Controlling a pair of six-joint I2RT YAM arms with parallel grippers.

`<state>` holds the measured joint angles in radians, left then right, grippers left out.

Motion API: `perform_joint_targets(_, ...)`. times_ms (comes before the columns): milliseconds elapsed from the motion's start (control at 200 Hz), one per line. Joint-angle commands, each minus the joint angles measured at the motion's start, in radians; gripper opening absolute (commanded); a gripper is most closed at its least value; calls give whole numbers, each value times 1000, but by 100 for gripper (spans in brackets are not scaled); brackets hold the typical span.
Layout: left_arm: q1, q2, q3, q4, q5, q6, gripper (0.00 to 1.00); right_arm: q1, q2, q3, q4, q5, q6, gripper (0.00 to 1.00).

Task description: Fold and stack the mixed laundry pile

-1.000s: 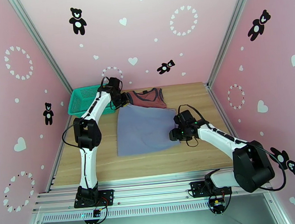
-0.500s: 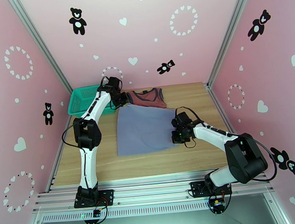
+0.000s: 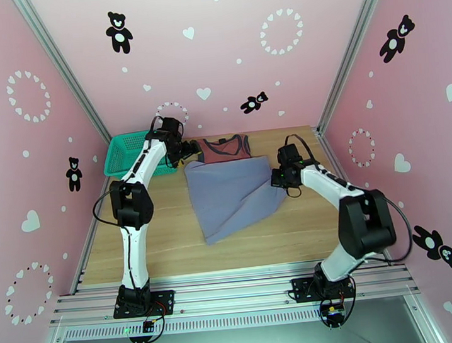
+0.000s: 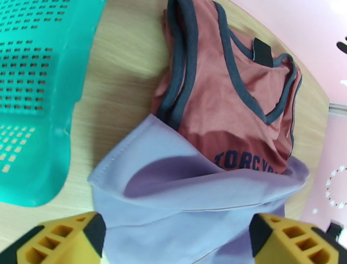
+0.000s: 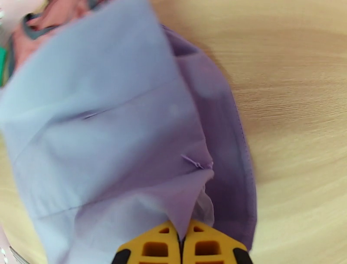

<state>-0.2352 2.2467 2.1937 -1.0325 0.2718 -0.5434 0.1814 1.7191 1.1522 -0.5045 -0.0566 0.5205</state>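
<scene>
Right tool (image 5: 180,245) is clenched on a pinched fold of the grey shirt (image 3: 231,190). The grip is at the shirt's right corner, right of centre in the top view. The cloth draws toward that grip, so the shirt lies skewed, with one corner pointing to the lower middle. My guess is that the corner is held to carry it across for a fold.

Left tool (image 4: 178,243) is released, jaws wide apart, hovering at the shirt's upper-left corner and gripping nothing. The cloth under it sits slack and rumpled, probably freed so the right side can pull.

The red tank top (image 4: 234,108) lies folded at the back of the desk (image 3: 169,243), upper centre. The grey shirt's top edge covers its lettered hem, so pulling the shirt could drag the tank top with it.

The teal basket (image 3: 123,154) is at upper left, apart from both garments.

Looks partway through the task: only the tank top is folded and there is no stack.
</scene>
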Motion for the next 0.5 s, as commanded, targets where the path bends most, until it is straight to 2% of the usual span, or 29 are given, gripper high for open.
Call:
perform_joint_targets(0, -13, -151, -73, -20, -11, 45, 94, -3, 98, 62, 33, -15, 39, 0)
perform_joint_targets(95, -55, -296, -260, -7, -32, 73, 90, -5, 138, 95, 47, -3, 58, 0)
perform_joint_targets(270, -155, -573, -686, 40, -35, 71, 73, -11, 175, 149, 57, 36, 90, 0)
perform_joint_targets(375, -198, -697, -884, 82, -14, 22, 72, -11, 209, 186, 56, 58, 116, 0)
perform_joint_targets(495, -260, -763, -1011, 118, -20, -21, 73, -11, 240, 216, 58, 77, 147, 0)
